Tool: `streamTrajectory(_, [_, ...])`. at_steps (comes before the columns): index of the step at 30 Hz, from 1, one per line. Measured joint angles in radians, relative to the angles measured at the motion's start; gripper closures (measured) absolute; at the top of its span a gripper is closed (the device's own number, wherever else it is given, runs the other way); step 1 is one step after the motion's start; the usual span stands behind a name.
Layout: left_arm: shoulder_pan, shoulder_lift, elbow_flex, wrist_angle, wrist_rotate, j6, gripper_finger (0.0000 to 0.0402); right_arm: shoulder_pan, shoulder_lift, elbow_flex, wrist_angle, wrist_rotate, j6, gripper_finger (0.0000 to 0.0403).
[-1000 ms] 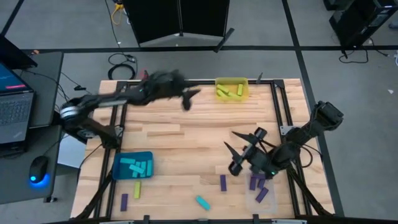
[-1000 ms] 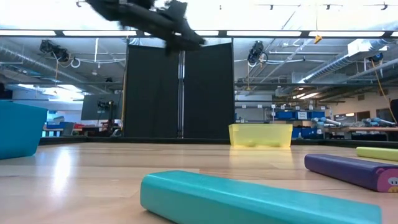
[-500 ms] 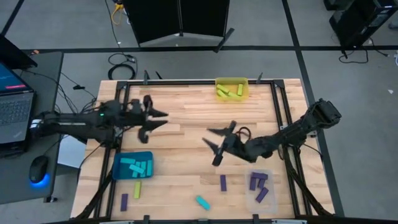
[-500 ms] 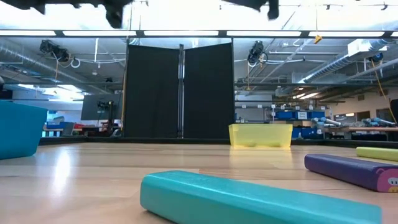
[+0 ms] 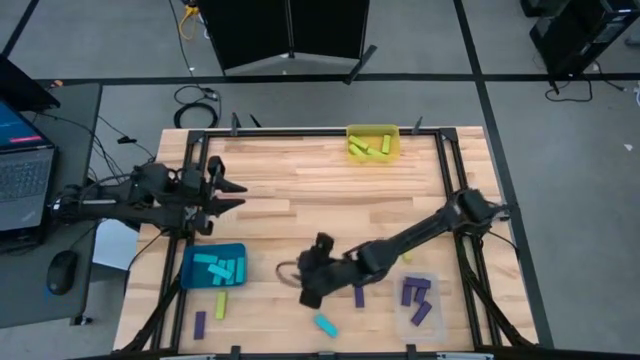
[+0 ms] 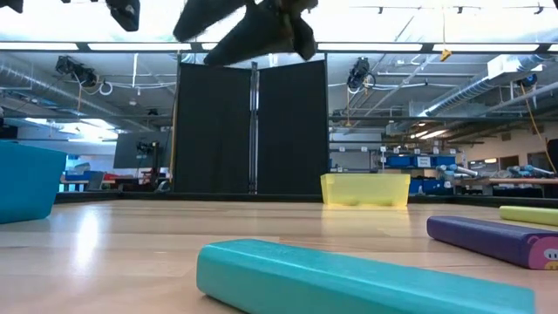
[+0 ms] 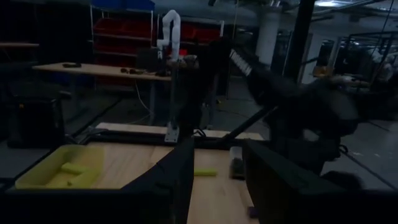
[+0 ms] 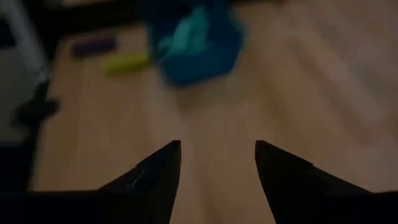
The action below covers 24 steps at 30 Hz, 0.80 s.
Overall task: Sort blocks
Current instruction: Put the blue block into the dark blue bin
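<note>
Wooden planks make the table (image 5: pixel 300 200), which has a black frame and stands on a grey floor, with a laptop (image 5: pixel 22 170) on a side desk at the left. Over the front middle of the table the right gripper (image 5: pixel 300 283) hangs at the end of its long stretched arm; its two dark fingers (image 8: pixel 155 171) stand apart with bare wood between them, and they hold nothing. Just beside it, toward the front edge, lies a cyan block (image 5: pixel 325 325), and a dark purple block (image 5: pixel 358 293) lies close to the arm. Farther to the right, the clear bin (image 5: pixel 418 305) holds several purple blocks (image 5: pixel 412 292). On the left of this gripper stands the teal bin (image 5: pixel 212 267) with cyan blocks (image 5: pixel 218 268) inside, and before this bin a yellow-green block (image 5: pixel 222 305) and a purple block (image 5: pixel 199 323) lie on the wood. The left gripper (image 5: pixel 228 190) hovers above the left side of the table, behind the teal bin; its fingers (image 7: pixel 180 180) are parted also, with nothing between them. At the far edge the yellow bin (image 5: pixel 372 142) contains yellow-green blocks (image 5: pixel 362 147). In the low view a cyan block (image 6: pixel 349 281) lies nearest, and a purple one (image 6: pixel 488 240) is at the right.
</note>
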Motion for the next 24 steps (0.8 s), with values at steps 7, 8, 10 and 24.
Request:
streamTrajectory(7, [-0.002,-0.010,0.000,-0.052,0.007,-0.011,0.0259,0.097,0.140,0.232,-0.282,-0.149,0.210,0.0175])
streamTrajectory(8, [-0.002,-0.019,0.000,-0.055,0.007,-0.017,0.0259,0.110,0.156,0.247,-0.306,-0.151,0.250,0.0173])
streamTrajectory(10, [-0.002,-0.040,0.000,-0.075,0.007,-0.034,0.0259,0.135,0.182,0.267,-0.328,-0.155,0.329,0.0170])
streamTrajectory(24, [-0.002,-0.133,0.000,-0.154,0.008,-0.089,0.0259,0.189,0.336,0.309,-0.401,-0.249,0.568,0.0150])
